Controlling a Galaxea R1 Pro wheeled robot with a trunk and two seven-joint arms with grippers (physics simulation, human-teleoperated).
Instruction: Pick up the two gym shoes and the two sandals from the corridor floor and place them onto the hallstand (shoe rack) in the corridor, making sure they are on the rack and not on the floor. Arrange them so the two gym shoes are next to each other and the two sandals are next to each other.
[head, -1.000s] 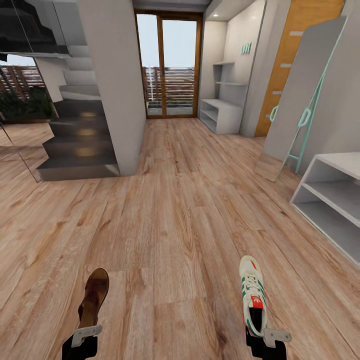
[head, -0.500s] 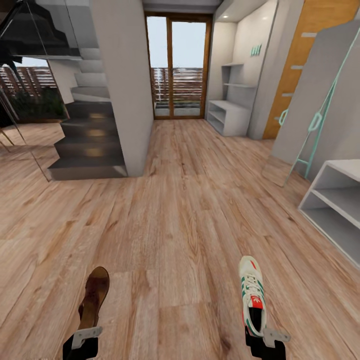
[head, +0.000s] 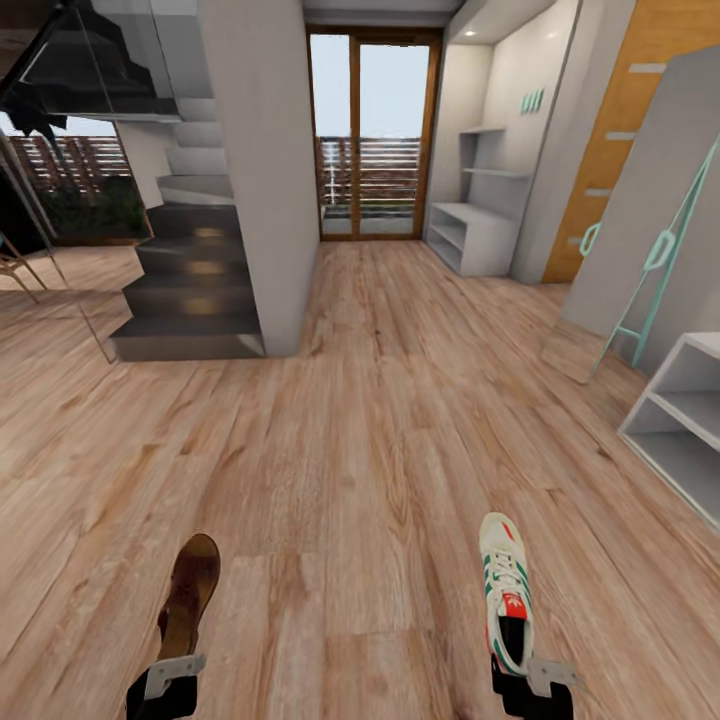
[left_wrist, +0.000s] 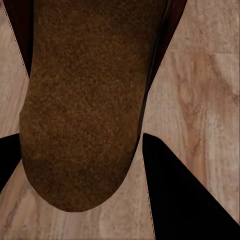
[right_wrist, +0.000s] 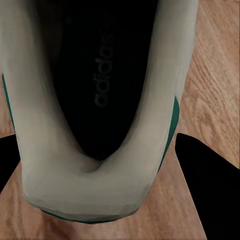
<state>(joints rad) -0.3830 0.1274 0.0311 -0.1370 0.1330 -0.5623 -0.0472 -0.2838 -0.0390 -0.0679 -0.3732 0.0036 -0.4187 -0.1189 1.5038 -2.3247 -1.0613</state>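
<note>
A brown sandal (head: 187, 597) juts forward from my left gripper (head: 170, 672), which is shut on its heel end above the corridor floor (head: 340, 430). In the left wrist view the sandal's sole (left_wrist: 85, 110) lies between the dark fingers (left_wrist: 185, 200). My right gripper (head: 522, 672) is shut on the heel of a white gym shoe (head: 504, 590) with green stripes and a red-orange tongue. The right wrist view looks into that shoe's dark opening (right_wrist: 100, 90). The hallstand (head: 468, 236), a low pale bench with stepped shelves above, stands far ahead on the right beside the glass door.
A low white shelf unit (head: 690, 420) sits at the right edge, with a leaning panel and mint frame (head: 650, 250) behind it. Dark stairs (head: 190, 290) and a grey wall block (head: 265, 170) stand on the left. A glass door (head: 372, 140) closes the corridor's end.
The whole head view has shifted to the right, so the camera has turned left; the near shelf unit has slid toward the right edge. Both grippers hold the sandal and the shoe as before.
</note>
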